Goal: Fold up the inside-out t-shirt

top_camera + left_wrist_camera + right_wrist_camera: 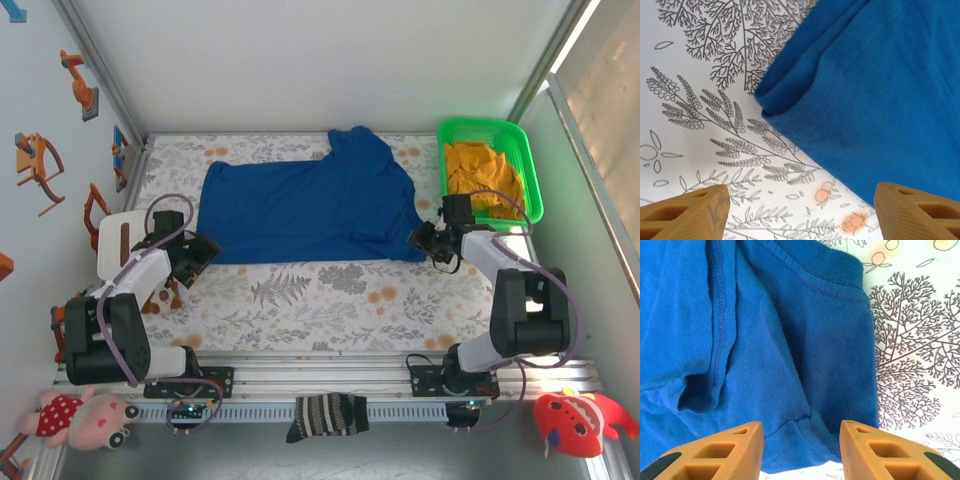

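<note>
Item: inside-out t-shirt (310, 205), royal blue, lay flat toward the far edge of the table (330, 300). Judged soft, light, limp; best pinched at its near corners. Jaws of left gripper (800, 210) spread, empty; those of right gripper (801, 450) parted over a seamed corner.

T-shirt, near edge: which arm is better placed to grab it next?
Probably right: the open right gripper straddles the t-shirt at its corner hem. The left gripper, also open, hangs over bare tablecloth, short of it.
</note>
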You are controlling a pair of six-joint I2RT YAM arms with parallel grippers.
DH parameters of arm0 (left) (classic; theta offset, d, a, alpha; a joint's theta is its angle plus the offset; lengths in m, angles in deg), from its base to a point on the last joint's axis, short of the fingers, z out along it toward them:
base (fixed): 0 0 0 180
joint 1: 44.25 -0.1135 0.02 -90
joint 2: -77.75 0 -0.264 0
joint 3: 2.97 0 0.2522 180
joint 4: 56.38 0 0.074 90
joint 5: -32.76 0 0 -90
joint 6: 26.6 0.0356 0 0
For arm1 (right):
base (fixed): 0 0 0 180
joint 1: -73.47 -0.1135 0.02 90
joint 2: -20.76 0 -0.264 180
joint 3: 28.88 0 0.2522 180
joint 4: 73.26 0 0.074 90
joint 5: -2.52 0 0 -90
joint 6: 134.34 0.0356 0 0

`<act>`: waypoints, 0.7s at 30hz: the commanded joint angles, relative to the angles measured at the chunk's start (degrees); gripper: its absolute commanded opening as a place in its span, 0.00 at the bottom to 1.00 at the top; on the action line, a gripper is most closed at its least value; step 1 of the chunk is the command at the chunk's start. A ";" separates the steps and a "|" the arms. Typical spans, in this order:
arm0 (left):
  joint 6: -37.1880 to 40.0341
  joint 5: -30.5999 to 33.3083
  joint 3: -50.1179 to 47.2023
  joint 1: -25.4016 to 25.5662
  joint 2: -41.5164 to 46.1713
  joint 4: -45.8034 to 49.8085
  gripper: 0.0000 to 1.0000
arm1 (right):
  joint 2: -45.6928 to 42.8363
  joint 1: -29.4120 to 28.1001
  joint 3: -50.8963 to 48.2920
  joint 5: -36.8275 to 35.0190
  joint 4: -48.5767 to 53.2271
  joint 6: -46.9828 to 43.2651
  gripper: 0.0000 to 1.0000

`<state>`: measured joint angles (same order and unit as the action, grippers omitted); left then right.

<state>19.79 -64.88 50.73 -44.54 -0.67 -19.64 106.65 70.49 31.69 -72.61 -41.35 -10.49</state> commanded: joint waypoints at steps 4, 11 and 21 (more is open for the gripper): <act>-0.93 1.92 3.01 0.47 -6.40 -2.56 0.68 | 3.48 -0.67 -0.37 -1.06 -2.68 1.46 0.42; 0.42 1.69 6.93 0.38 -12.72 -3.07 0.15 | 2.56 -0.71 -2.08 -1.30 -2.15 1.83 0.00; 0.11 1.84 3.59 0.03 -3.17 1.37 0.00 | -10.16 -0.66 -7.87 -3.26 7.05 1.63 0.00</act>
<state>19.96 -63.22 56.02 -44.33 -8.38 -21.10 99.04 70.16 25.55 -73.92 -38.93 -9.05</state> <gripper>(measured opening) 0.025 0.044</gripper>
